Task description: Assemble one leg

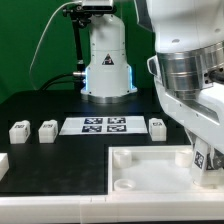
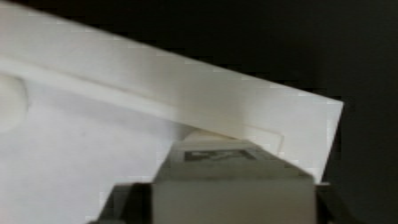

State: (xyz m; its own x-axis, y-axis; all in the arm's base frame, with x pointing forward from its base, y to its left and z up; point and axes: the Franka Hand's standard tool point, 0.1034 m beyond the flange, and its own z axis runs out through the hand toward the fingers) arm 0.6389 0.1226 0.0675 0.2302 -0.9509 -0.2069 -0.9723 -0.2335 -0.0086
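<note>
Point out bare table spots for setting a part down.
Widest bare patch: black table between the loose legs and the tray piece. Also the strip between marker board and robot base. Crowded at the exterior view's right, where the tool holds a leg by that tray piece.

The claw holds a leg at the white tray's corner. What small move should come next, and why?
Probably a slow opening of the claw, leaving the leg in that corner's socket. The claw is shut on the leg, whose end sits at the tray's corner edge in the wrist view, and the socket's rim shows there, so the leg seems in place to be let go.
</note>
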